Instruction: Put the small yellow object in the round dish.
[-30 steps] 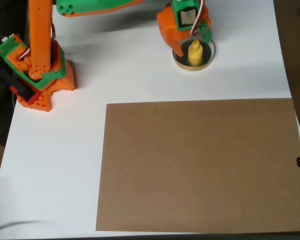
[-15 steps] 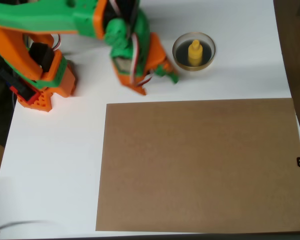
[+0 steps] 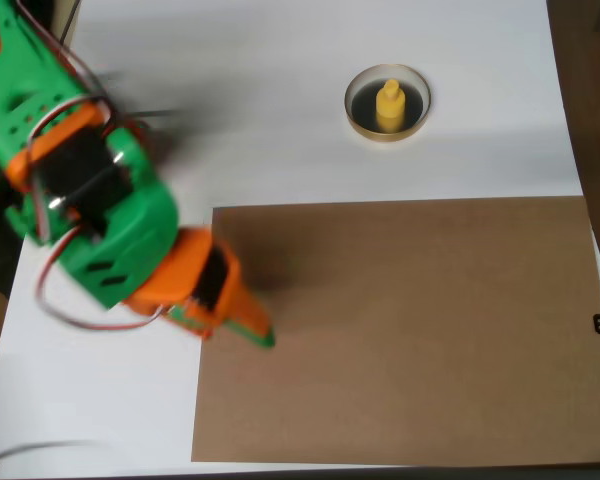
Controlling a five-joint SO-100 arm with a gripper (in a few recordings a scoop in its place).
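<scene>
The small yellow object [image 3: 389, 104] stands upright inside the round dish [image 3: 359, 118], a tan-rimmed dish with a black inside, at the top right of the white table in the overhead view. My orange and green gripper [image 3: 252, 325] is far from it, down at the left edge of the brown board, blurred by motion. Its fingers are partly open with nothing held.
A large brown board [image 3: 400, 330] covers the lower right of the white table [image 3: 280, 100]. The green and orange arm [image 3: 80, 200] fills the left side. A dark strip runs along the table's right edge [image 3: 590, 100].
The gripper has swung away from the dish, leftward and down the picture, to the board's left edge. The yellow object stays in the dish, unmoved.
</scene>
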